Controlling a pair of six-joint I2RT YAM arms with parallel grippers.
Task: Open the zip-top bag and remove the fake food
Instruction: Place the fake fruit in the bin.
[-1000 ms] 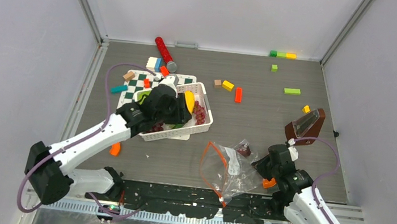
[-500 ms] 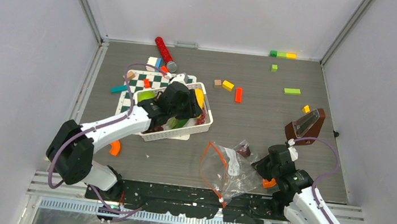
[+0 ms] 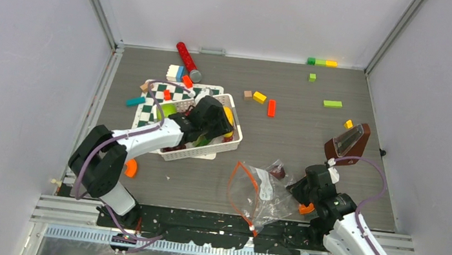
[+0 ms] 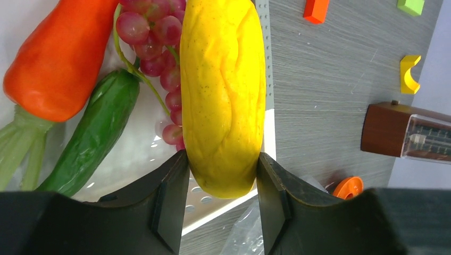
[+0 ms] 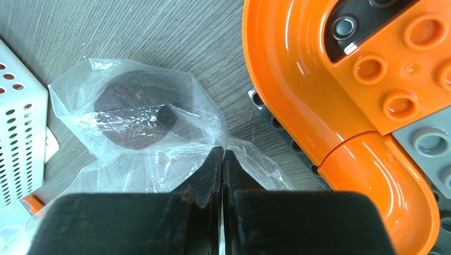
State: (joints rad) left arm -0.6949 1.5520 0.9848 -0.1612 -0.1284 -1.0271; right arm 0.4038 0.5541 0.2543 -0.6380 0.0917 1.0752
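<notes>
My left gripper [image 4: 222,159] is shut on the yellow oblong fake food [image 4: 223,90], holding it over the right end of the white basket [image 3: 197,153]. Under it in the basket lie an orange carrot [image 4: 58,58], red-purple grapes [image 4: 159,48] and a long green vegetable [image 4: 93,135]. The clear zip-top bag [image 3: 261,193] lies crumpled on the table, its orange zip strip curving open on the left side. A dark round piece [image 5: 135,114] sits inside the bag's far corner. My right gripper [image 5: 223,154] is shut on a fold of the bag's plastic at its right edge.
A brown metronome [image 3: 346,145] stands right of the bag. Orange curved track pieces [image 5: 298,95] lie by my right gripper. A checkered board [image 3: 152,96] lies under the basket, with coloured blocks [image 3: 259,97] and a red cylinder [image 3: 187,60] behind it.
My left arm has carried the yellow piece to the right, over the basket's right end, and its elbow has swung in. The right arm and the bag have not moved.
</notes>
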